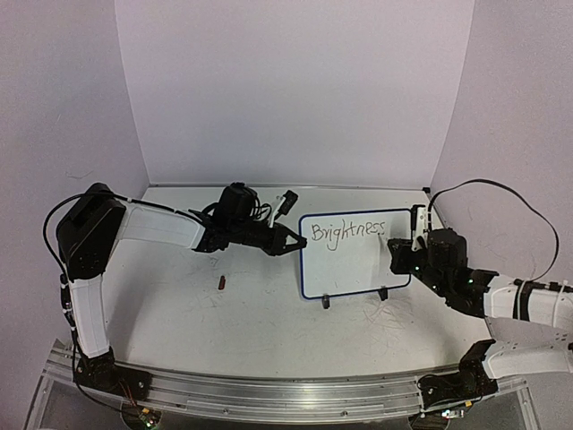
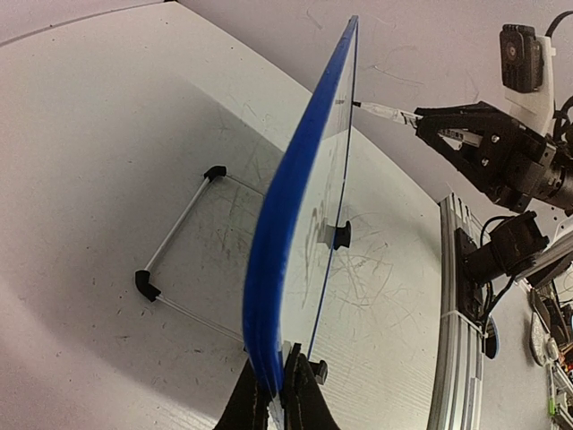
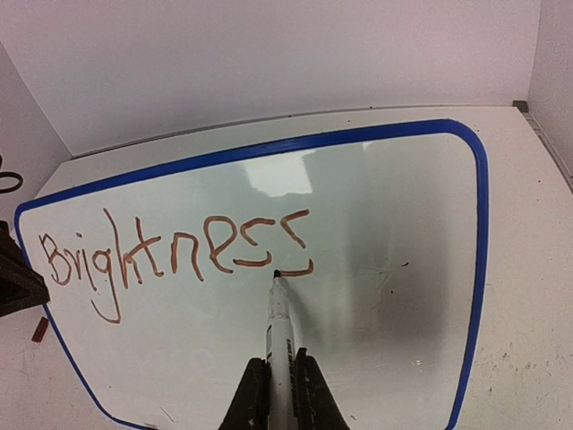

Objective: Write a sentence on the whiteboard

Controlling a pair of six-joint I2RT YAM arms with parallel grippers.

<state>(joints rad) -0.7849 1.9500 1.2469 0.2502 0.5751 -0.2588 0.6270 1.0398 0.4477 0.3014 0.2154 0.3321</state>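
Note:
The whiteboard stands upright on two black feet mid-table, blue frame around it. One line of writing, "Brightness", runs across its upper part; it looks red-brown in the right wrist view. My left gripper is shut on the board's left edge, which the left wrist view shows edge-on between my jaws. My right gripper is shut on a white marker. Its tip touches the board at the bottom of the last "s". The right gripper sits at the board's right side.
A small red-brown marker cap lies on the table left of the board. A wire stand props the board from behind. An aluminium rail runs along the near edge. Walls close in behind and on both sides.

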